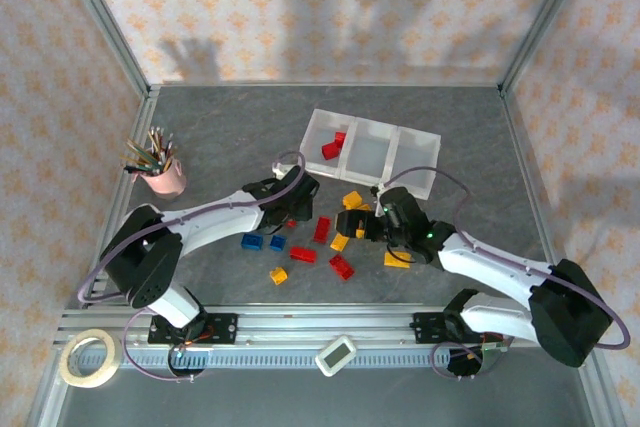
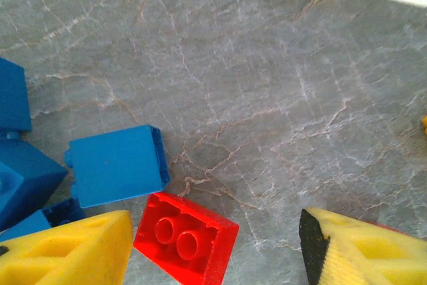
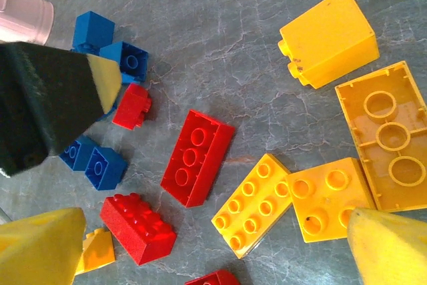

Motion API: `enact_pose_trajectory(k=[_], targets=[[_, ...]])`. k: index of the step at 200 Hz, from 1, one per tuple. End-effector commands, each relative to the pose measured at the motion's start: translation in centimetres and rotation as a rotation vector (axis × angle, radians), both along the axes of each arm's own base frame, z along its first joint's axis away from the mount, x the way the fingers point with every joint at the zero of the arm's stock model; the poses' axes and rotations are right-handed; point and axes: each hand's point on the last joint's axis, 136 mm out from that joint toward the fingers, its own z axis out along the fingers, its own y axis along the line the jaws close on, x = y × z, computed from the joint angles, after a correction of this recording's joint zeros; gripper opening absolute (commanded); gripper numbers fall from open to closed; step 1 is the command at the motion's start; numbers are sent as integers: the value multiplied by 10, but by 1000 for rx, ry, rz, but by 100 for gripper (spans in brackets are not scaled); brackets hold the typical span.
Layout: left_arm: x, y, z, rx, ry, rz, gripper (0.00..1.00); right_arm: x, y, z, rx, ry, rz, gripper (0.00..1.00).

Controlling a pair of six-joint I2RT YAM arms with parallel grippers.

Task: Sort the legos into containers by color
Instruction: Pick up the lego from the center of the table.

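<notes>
Red brick (image 2: 185, 239) lies just inside my left gripper's (image 2: 215, 231) parted jaws, the next move, I judge, a squeeze and carry to the tray's (image 1: 418, 162) left bin of reds (image 1: 333, 147); my right gripper (image 3: 213, 221) hangs wide open over yellows (image 3: 253, 205).

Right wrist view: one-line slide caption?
Open right gripper above scattered red, yellow and blue legos on grey table.

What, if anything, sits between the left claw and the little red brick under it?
Nothing visible. The red brick lies uncovered on the table, inside the open left gripper, close against one finger. A blue brick sits right beside it, perhaps touching a corner, but not over it.
</notes>
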Motion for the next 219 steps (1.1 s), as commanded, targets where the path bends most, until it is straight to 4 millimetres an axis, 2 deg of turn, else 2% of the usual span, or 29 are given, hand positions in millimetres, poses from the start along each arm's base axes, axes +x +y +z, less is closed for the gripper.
enact_pose_trajectory(k=[1, 39, 123, 166, 194, 219], targets=[[0, -2, -7, 32, 4, 11, 67, 6, -1, 7, 20, -40, -28, 100], [-9, 3, -22, 69, 36, 9, 66, 7, 0, 5, 16, -36, -26, 100], [-12, 18, -48, 169, 69, 25, 62, 9, 2, 5, 13, -36, -28, 100], [-9, 17, -52, 177, 67, 26, 54, 11, 2, 8, 12, -41, -30, 100], [-8, 18, -50, 181, 61, 30, 42, 12, 1, 10, 8, -49, -39, 100], [-7, 18, -44, 174, 49, 33, 37, 13, 0, 15, 18, -61, -46, 100]])
